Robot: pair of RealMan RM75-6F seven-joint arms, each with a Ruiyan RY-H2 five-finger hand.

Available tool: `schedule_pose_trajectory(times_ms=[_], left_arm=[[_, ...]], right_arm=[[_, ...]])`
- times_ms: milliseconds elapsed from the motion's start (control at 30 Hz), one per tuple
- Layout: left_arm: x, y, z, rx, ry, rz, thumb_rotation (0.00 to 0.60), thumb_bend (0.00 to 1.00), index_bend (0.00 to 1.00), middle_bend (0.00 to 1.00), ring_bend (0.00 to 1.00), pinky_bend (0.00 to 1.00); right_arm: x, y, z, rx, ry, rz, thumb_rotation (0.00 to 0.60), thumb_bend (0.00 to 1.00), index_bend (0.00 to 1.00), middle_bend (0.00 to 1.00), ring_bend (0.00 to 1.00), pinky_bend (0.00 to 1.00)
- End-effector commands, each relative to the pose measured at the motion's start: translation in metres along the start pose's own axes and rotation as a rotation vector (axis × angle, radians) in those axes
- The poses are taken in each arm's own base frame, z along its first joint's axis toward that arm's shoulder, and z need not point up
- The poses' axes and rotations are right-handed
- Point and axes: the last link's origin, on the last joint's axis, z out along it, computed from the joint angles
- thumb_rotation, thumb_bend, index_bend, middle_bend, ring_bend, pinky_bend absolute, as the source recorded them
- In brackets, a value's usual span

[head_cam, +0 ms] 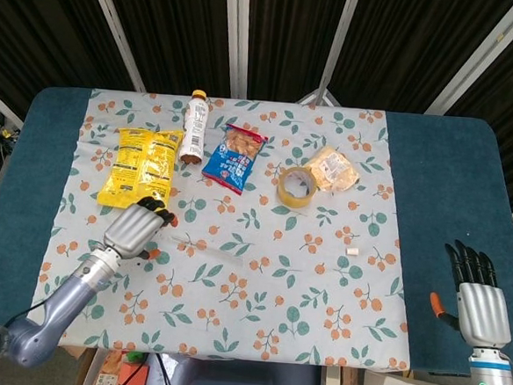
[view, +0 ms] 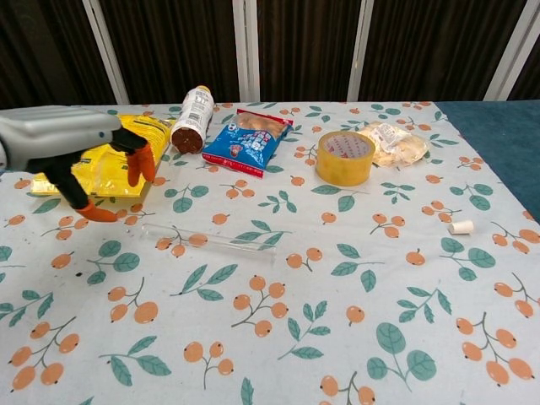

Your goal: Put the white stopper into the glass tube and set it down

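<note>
A clear glass tube [head_cam: 207, 247] [view: 213, 241] lies flat on the floral cloth, left of the table's middle. The small white stopper [head_cam: 353, 251] [view: 461, 226] rests on the cloth far to the right of it. My left hand [head_cam: 134, 227] [view: 72, 145] hovers open just left of the tube's left end, fingers curved downward and holding nothing. My right hand [head_cam: 479, 302] stays open off the cloth's right edge, near the front right corner, fingers extended; the chest view does not show it.
Along the back sit a yellow snack bag [head_cam: 141, 169] [view: 101, 153], a lying bottle [head_cam: 194, 126] [view: 191, 117], a blue snack packet [head_cam: 235, 157] [view: 248, 141], a roll of tape [head_cam: 296, 186] [view: 345, 156] and a clear bag of snacks [head_cam: 334, 169] [view: 391, 142].
</note>
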Motion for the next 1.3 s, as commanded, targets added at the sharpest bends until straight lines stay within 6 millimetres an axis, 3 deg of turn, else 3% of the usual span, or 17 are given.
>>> schedule_pose_trajectory(times_ms=[33,267,633,1300], left_arm=[[-0.009,0.017,0.025,-0.003,-0.018,0.025,0.600,0.27,0.40,0.41,0.22,0.20],[-0.025,0.034,0.042,0.019,-0.046,0.030,0.600,0.29,0.46,0.43,0.22,0.20],[-0.037,0.051,0.053,0.014,-0.063,0.031,0.600,0.33,0.48,0.48,0.22,0.20],[-0.049,0.061,0.062,0.006,-0.099,0.056,0.600,0.39,0.51,0.48,0.22,0.17]], right_arm=[[0.001,0.001,0.000,-0.003,0.002,0.002,0.600,0.39,0.00,0.00,0.00,0.00],[0.003,0.003,-0.001,-0.008,0.004,0.013,0.600,0.39,0.00,0.00,0.00,0.00],[0.003,0.002,-0.001,-0.008,0.005,0.020,0.600,0.39,0.00,0.00,0.00,0.00],[0.004,0.000,-0.002,-0.005,0.014,0.030,0.600,0.39,0.00,0.00,0.00,0.00]])
